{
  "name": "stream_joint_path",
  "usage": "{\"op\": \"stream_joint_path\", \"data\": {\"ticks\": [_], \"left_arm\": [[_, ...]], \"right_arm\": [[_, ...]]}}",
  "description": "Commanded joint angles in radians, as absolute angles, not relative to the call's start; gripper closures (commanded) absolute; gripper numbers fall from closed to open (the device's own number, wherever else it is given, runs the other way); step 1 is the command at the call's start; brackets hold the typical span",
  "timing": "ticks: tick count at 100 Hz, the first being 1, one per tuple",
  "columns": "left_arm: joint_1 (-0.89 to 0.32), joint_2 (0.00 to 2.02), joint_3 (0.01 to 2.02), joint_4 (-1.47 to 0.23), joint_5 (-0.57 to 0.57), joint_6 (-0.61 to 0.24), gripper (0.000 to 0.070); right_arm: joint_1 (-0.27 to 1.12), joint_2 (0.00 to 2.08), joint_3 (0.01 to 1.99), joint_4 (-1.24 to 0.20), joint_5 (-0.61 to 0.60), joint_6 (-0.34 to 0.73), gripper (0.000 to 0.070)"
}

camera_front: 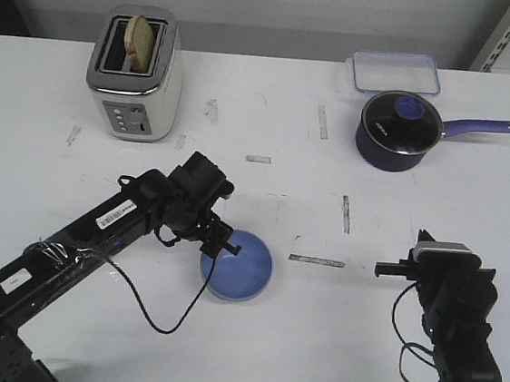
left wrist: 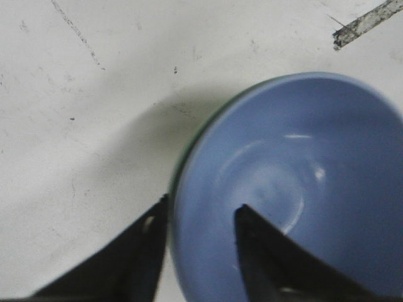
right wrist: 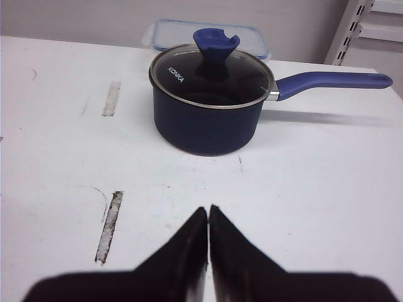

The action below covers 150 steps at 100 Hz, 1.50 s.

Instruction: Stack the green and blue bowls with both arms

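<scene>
The light blue bowl (camera_front: 238, 267) sits on the white table in front of centre. In the left wrist view the blue bowl (left wrist: 296, 189) fills the frame, and a thin sliver of the green bowl (left wrist: 189, 148) shows under its rim, so the blue bowl rests inside the green one. My left gripper (camera_front: 217, 246) is at the bowl's left rim. Its jaws (left wrist: 203, 204) are apart, one finger outside the rim and one inside the bowl. My right gripper (camera_front: 422, 236) is shut and empty (right wrist: 208, 207), well above the table at the front right, far from the bowls.
A dark navy saucepan (camera_front: 398, 129) with a glass lid and long handle stands at the back right, straight ahead of my right gripper (right wrist: 208, 107). A clear lidded container (camera_front: 393, 73) is behind it. A toaster (camera_front: 135, 73) with bread stands at the back left.
</scene>
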<state>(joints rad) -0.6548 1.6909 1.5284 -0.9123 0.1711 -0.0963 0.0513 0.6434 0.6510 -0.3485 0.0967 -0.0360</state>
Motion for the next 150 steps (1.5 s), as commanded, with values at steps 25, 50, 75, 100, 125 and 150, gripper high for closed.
{"op": "stream_joint_path", "data": {"ticks": [25,50,75,100,125,150], "left_arm": [[-0.661,1.660,1.544,-0.912,0.173,-0.085,0.0009],[-0.639,1.521,1.544,-0.870,0.051,-0.059,0.0371],[-0.542,1.372,1.543,-0.869,-0.175,0.043,0.0700],[-0.314,1.217,1.403,-0.748,-0.165,0.071,0.0700],[-0.124,0.926,1.018,-0.475,-0.104,0.062,0.0700],[0.010,0.627,0.688,-0.295,-0.104,0.072,0.0700]], "right_arm": [[0.053,0.649,0.656,-0.337,0.093,-0.023,0.0700],[0.053,0.649,0.656,-0.337,0.094,-0.023,0.0700],[0.053,0.649,0.656,-0.337,0.094,-0.023,0.0700],[0.053,0.649,0.656,-0.337,0.094,-0.023,0.0700],[0.053,0.649,0.656,-0.337,0.094,-0.023,0.0700],[0.053,0.649,0.656,-0.337,0.094,-0.022,0.0700]]}}
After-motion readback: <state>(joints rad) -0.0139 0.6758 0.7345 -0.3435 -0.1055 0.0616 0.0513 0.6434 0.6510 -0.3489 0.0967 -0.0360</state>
